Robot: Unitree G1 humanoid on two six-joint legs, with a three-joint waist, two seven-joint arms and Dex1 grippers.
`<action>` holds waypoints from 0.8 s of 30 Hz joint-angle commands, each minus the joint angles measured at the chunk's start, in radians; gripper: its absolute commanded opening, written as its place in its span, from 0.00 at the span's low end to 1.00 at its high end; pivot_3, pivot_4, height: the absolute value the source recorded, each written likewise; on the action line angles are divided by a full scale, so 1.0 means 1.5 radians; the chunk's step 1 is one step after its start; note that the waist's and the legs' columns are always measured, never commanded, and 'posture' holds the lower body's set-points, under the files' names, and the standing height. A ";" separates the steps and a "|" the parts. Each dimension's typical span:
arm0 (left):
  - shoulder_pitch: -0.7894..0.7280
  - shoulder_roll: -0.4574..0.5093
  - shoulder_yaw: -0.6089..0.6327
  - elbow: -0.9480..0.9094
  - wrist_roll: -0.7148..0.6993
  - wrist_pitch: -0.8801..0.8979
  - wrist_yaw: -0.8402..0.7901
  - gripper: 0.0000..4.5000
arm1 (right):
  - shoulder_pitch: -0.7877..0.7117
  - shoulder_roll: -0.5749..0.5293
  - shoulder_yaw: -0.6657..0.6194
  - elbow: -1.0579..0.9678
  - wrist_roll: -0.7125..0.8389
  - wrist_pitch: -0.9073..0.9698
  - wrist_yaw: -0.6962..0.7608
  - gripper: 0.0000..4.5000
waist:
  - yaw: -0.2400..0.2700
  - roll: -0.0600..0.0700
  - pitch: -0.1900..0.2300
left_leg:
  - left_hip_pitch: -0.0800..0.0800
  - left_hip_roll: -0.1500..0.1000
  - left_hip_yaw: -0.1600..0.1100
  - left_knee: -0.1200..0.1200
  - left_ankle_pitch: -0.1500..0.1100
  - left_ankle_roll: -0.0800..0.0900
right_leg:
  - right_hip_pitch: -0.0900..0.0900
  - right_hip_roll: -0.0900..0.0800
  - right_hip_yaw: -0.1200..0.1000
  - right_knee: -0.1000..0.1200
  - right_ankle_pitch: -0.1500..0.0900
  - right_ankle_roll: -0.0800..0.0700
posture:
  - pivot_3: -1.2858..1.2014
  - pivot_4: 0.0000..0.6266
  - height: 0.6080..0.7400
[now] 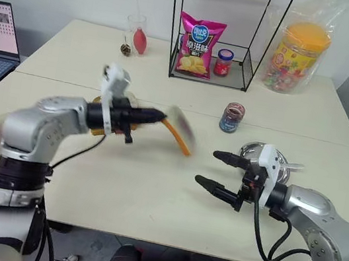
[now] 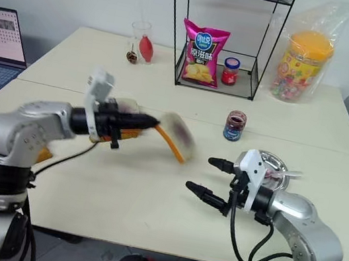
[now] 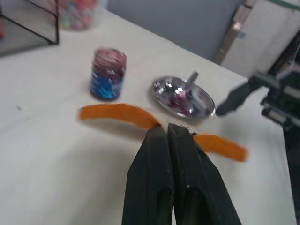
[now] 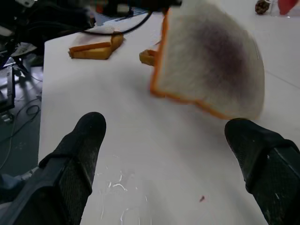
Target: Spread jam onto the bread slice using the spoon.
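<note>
The left claw (image 1: 160,118), pinching the bread slice (image 1: 180,130), is holding it above the surface (image 1: 137,191). The right claw (image 1: 211,169) is waiting spread and empty. The spoon (image 3: 186,86) is lying in the dish (image 3: 164,89); spreading seems done, judging by the slice's broad purple patch.

Bare table (image 1: 136,198) lies between both arms.
</note>
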 commanded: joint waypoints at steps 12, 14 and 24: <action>0.104 0.011 -0.124 0.138 0.213 -0.275 -0.003 0.09 | 0.104 -0.009 -0.041 -0.009 -0.017 -0.038 -0.047 1.00 | 0.003 0.001 -0.001 | 0.001 0.000 0.000 0.000 0.000 0.001 | 0.001 0.000 0.000 0.000 -0.002 -0.002 | 0.52 0.24 1.00; 0.094 0.008 -0.117 0.146 0.211 -0.275 -0.003 0.14 | 0.118 -0.003 -0.052 0.000 -0.016 -0.043 -0.054 1.00 | 0.003 0.001 -0.001 | 0.001 0.000 0.000 0.000 0.001 0.001 | 0.001 0.000 0.000 0.001 -0.001 -0.002 | 0.52 0.24 1.00; 0.057 0.087 -0.091 0.152 0.215 -0.284 -0.057 0.61 | 0.197 0.022 -0.239 0.036 0.067 -0.008 -0.114 1.00 | 0.001 0.001 0.000 | 0.001 0.001 0.000 -0.001 0.001 0.002 | 0.001 0.001 0.000 0.001 -0.001 -0.002 | 0.52 0.24 1.00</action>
